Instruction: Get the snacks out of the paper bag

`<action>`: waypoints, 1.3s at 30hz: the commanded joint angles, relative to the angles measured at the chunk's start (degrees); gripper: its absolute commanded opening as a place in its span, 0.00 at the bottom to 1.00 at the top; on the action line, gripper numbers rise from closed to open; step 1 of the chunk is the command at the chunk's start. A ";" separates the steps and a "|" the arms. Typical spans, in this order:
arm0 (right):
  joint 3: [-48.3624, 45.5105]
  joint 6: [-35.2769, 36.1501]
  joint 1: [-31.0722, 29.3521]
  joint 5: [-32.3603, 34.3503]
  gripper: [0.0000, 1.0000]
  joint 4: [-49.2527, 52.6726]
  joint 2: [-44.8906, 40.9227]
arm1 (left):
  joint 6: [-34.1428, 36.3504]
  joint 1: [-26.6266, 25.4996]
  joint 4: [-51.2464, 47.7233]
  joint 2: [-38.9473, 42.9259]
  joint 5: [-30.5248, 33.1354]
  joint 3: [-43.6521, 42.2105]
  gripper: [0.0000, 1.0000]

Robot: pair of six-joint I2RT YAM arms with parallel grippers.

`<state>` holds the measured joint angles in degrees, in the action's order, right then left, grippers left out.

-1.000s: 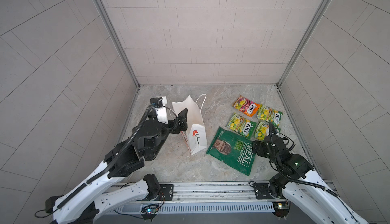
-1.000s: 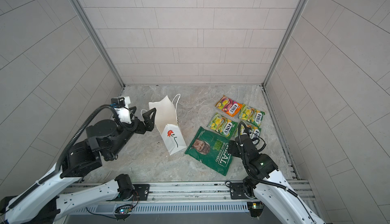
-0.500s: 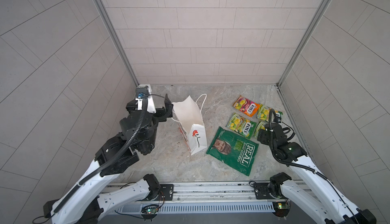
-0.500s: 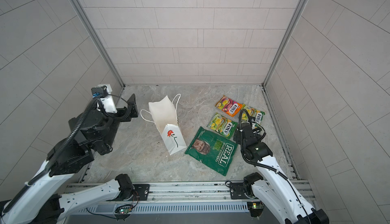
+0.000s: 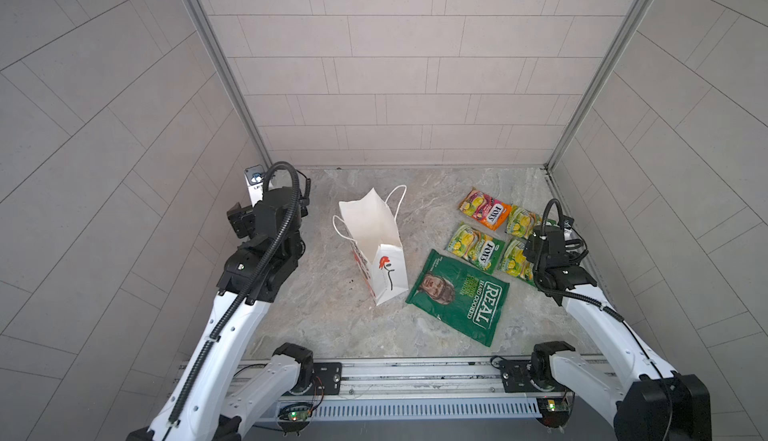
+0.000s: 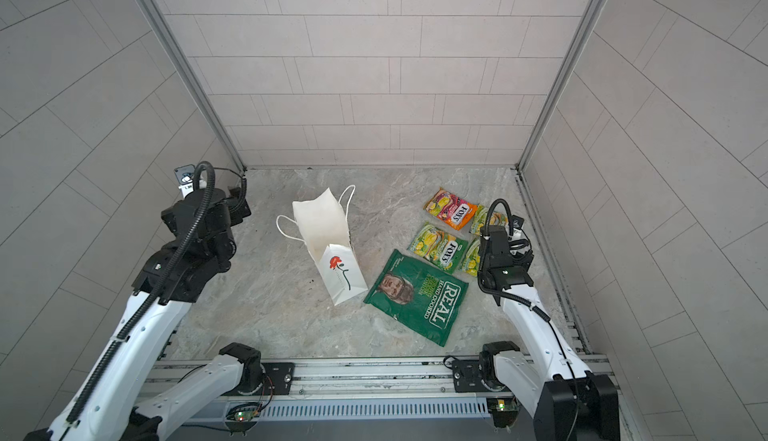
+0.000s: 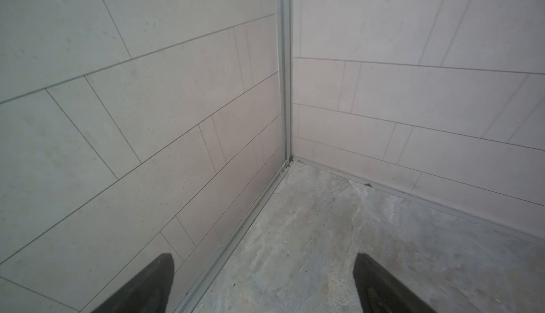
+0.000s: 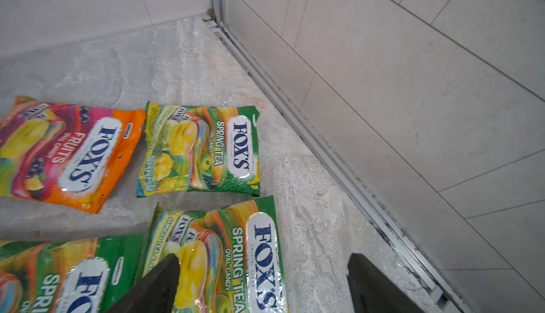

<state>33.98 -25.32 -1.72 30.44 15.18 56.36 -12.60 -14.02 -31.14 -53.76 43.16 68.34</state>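
Beside the paper bag lie the snacks on the desk. Left claw and right claw both gape, released

Snacks right of paper bag

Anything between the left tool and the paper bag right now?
Nothing. Only bare marble floor separates the left tool from the paper bag. Both top views show that stretch.

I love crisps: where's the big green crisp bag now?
In a top view the large dark green crisp bag lies flat right of centre, beside the white paper gift bag, in front of a yellow-green sweet packet.
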 commanded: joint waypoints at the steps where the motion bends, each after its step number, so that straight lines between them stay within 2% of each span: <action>1: -1.29 1.37 1.39 4.36 0.91 -3.47 1.06 | -5.77 5.38 1.96 -0.37 -5.33 -4.16 1.00; 6: -4.00 1.44 1.81 6.83 0.91 -7.48 2.08 | -12.60 14.14 8.67 -0.16 -12.71 -15.50 1.00; 9: -6.83 1.89 1.89 7.94 0.91 -12.68 2.59 | -13.59 15.97 12.89 -1.45 -12.28 -21.72 1.00; 13: -9.72 3.33 1.89 8.23 0.91 -19.64 3.90 | -13.59 16.09 19.29 -3.90 -11.39 -28.70 1.00; 19: -12.13 4.21 1.90 6.78 0.90 -26.91 6.53 | -9.59 16.13 32.68 -7.65 -14.04 -37.30 1.00; 21: -13.46 5.31 1.91 6.74 0.99 -31.35 7.79 | -8.48 16.07 36.85 -8.83 -14.60 -39.44 1.00; 25: -13.49 6.16 1.89 6.28 0.99 -34.66 9.83 | -4.95 16.09 47.05 -10.95 -18.57 -43.22 1.00; 31: -15.42 8.97 1.80 0.57 0.99 -44.54 12.96 | -1.13 16.12 66.95 -16.20 -22.22 -49.70 1.00; 36: -16.80 11.25 1.05 -4.00 0.99 -52.39 15.05 | 3.63 16.07 86.44 -23.43 -28.37 -54.89 1.00; 39: -17.66 13.10 0.67 -5.71 0.99 -57.17 16.52 | 5.02 16.13 90.36 -26.06 -30.85 -55.51 1.00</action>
<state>17.12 -15.33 -0.58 27.46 -34.24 71.90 -10.83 1.85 45.89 -78.04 16.23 13.37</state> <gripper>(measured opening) 0.992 0.998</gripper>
